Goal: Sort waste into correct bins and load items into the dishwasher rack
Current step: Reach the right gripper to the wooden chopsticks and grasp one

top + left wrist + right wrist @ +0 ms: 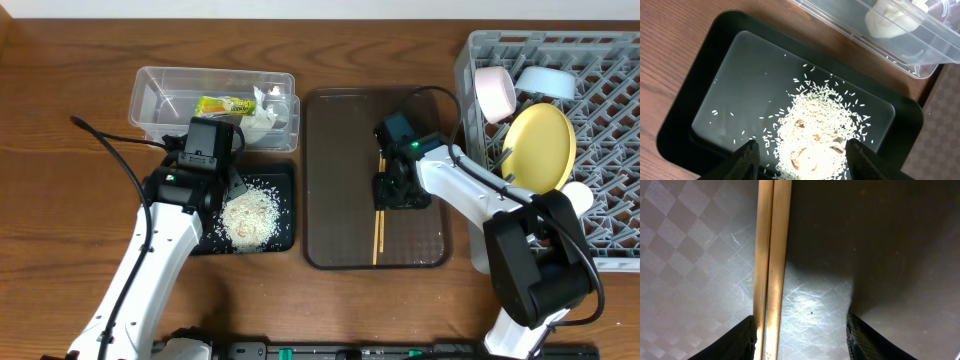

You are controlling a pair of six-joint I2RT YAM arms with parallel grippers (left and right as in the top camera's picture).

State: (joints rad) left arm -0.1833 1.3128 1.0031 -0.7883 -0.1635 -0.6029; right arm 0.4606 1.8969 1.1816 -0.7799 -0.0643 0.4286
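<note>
While the left gripper [801,152] hangs over the black tray [755,65] with its fingers apart and nothing between them, the rice [815,130] lies heaped on that tray's floor (stray grains scattered around the heap). Behind it, toward the table's far left corner, the tub [150,95] holds the wrapper [222,104] and the paper [265,112] at its right end. The right gripper [801,330] is low over the brown tray [330,150], fingers parted and clamped on nothing. The chopsticks [772,255] lie side by side, touching, between those fingers, close to one of them, and run toward that tray's near edge. In the rack [610,150] at the table's right edge, the pink bowl [493,90] and blue bowl [547,82] stand on edge by the far left corner. The plate [540,148] leans just in front of them, and the cup [578,197] sits beside the plate's near rim.
</note>
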